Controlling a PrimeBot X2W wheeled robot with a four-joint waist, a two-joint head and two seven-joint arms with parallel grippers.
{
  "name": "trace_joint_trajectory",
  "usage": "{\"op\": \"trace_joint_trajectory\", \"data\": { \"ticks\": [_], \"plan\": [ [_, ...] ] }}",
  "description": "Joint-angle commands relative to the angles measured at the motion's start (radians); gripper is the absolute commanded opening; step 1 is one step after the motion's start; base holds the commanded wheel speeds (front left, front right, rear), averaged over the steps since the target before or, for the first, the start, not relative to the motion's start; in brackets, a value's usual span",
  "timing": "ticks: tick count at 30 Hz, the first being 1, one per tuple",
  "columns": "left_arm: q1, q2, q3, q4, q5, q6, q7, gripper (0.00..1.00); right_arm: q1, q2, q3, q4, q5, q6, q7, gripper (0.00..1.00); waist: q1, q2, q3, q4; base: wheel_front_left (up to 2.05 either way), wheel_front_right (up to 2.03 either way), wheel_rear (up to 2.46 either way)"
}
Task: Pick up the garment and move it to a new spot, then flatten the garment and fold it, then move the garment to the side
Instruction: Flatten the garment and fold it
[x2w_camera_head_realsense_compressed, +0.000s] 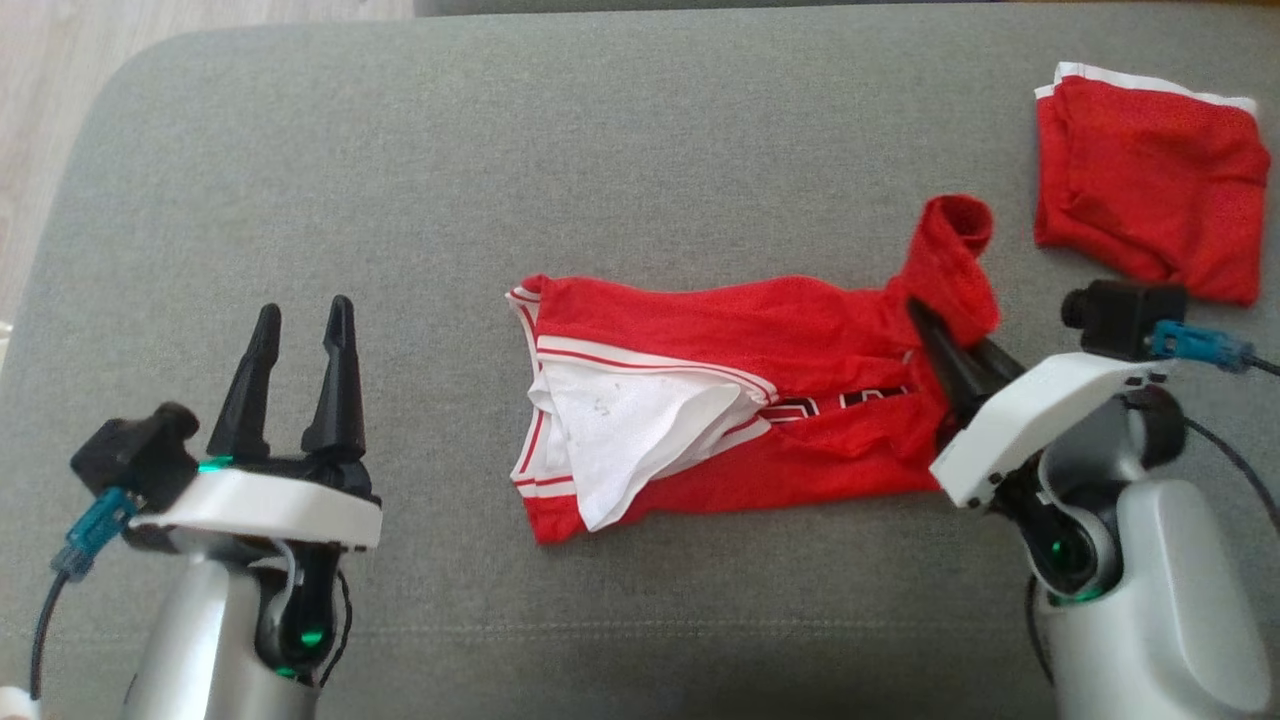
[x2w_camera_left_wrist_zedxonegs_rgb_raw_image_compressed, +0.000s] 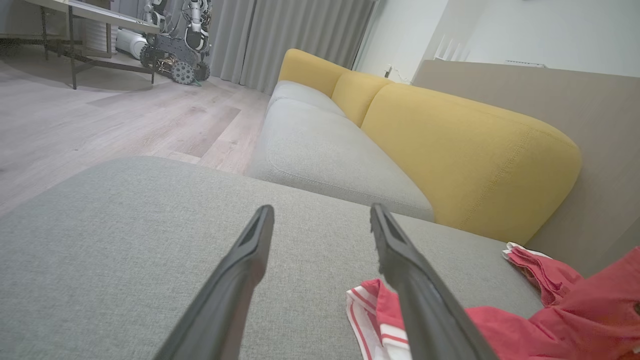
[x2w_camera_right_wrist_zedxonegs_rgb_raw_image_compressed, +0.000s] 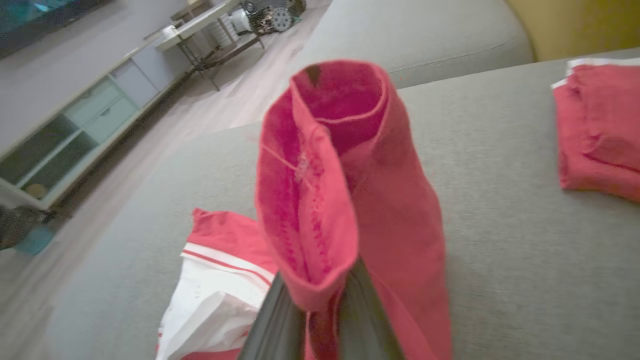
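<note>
- Showing at the far left edge of the head view, a strip of pale wooden floor (x2w_camera_head_realsense_compressed: 40, 100) borders the broad grey fabric sofa cushion (x2w_camera_head_realsense_compressed: 500, 150) that carries everything else.
- At the lower left, the left tool (x2w_camera_head_realsense_compressed: 305, 306) sits over bare cushion with its two dark fingers spread wide and nothing between them. Its own wrist view shows the same gap (x2w_camera_left_wrist_zedxonegs_rgb_raw_image_compressed: 321, 207), with grey fabric (x2w_camera_left_wrist_zedxonegs_rgb_raw_image_compressed: 125, 240) beneath and a mustard-yellow padded backrest (x2w_camera_left_wrist_zedxonegs_rgb_raw_image_compressed: 465, 150) further off.
- In the middle of the cushion lies the red mesh jersey with white trim (x2w_camera_head_realsense_compressed: 720, 330), stretched crosswise and rumpled. Its left end is folded open so that the white lining and red-striped hem face up. It is well apart from the left tool.
- At the jersey's right end, the right tool (x2w_camera_head_realsense_compressed: 945, 335) has its fingers pressed together on the cloth, pinching a red strap that stands up from the cushion and curls into a loop. The right wrist view shows that loop (x2w_camera_right_wrist_zedxonegs_rgb_raw_image_compressed: 390, 200) rising directly from the closed fingers (x2w_camera_right_wrist_zedxonegs_rgb_raw_image_compressed: 280, 320).
- At the upper right corner, apart from the jersey, rests a second folded red mesh garment with a white edge (x2w_camera_head_realsense_compressed: 1150, 180).
</note>
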Motion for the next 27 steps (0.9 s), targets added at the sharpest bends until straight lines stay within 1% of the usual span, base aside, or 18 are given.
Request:
{"op": "trace_joint_trajectory", "data": {
  "ticks": [1, 3, 4, 8, 14, 17, 19, 23, 27],
  "plan": [
    [-0.022, 0.006, 0.044, -0.035, -0.004, -0.005, -0.012, 1.0, -0.02, 0.017, 0.05, -0.051, 0.064, -0.001, 0.01, 0.0, 0.0, 0.0, 0.004, 0.003, 0.0, 0.0, 0.0],
    [-0.021, 0.002, 0.045, -0.036, -0.005, -0.005, -0.012, 1.0, -0.02, 0.017, 0.081, -0.055, 0.126, -0.001, 0.008, 0.0, 0.0, 0.0, 0.007, 0.006, 0.0, 0.0, 0.0],
    [-0.021, 0.002, 0.045, -0.036, -0.005, -0.005, -0.012, 1.0, -0.02, 0.017, 0.081, -0.055, 0.126, -0.001, 0.008, 0.0, 0.0, 0.0, 0.007, 0.006, 0.0, 0.0, 0.0],
    [-0.02, -0.004, 0.048, -0.034, -0.008, -0.005, -0.012, 1.0, -0.023, 0.018, 0.147, -0.044, 0.213, -0.001, -0.003, 0.0, 0.0, 0.0, 0.014, 0.012, 0.0, 0.0, 0.0],
    [-0.025, -0.013, 0.047, -0.032, -0.009, -0.006, -0.012, 1.0, -0.045, 0.018, 0.24, -0.006, 0.354, -0.001, -0.062, 0.0, 0.0, 0.0, 0.028, 0.021, 0.0, 0.0, 0.0],
    [-0.032, -0.017, 0.043, -0.032, -0.009, -0.006, -0.012, 1.0, -0.063, 0.018, 0.287, 0.047, 0.487, -0.001, -0.097, 0.0, 0.0, 0.0, 0.04, 0.031, 0.0, 0.0, 0.0],
    [-0.038, -0.021, 0.039, -0.029, -0.011, -0.006, -0.012, 1.0, -0.092, 0.018, 0.314, 0.097, 0.518, -0.001, -0.131, 0.0, 0.0, 0.0, 0.05, 0.04, 0.0, 0.0, 0.0],
    [-0.048, -0.026, 0.03, -0.023, -0.014, -0.006, -0.012, 1.0, -0.149, 0.018, 0.383, 0.184, 0.617, -0.001, -0.192, 0.0, 0.0, 0.0, 0.07, 0.059, 0.0, 0.0, 0.0],
    [-0.057, -0.028, 0.022, -0.018, -0.018, -0.006, -0.012, 1.0, -0.205, 0.018, 0.456, 0.274, 0.658, -0.001, -0.242, 0.0, 0.0, 0.0, 0.091, 0.078, 0.0, 0.0, 0.0]
  ]
}}
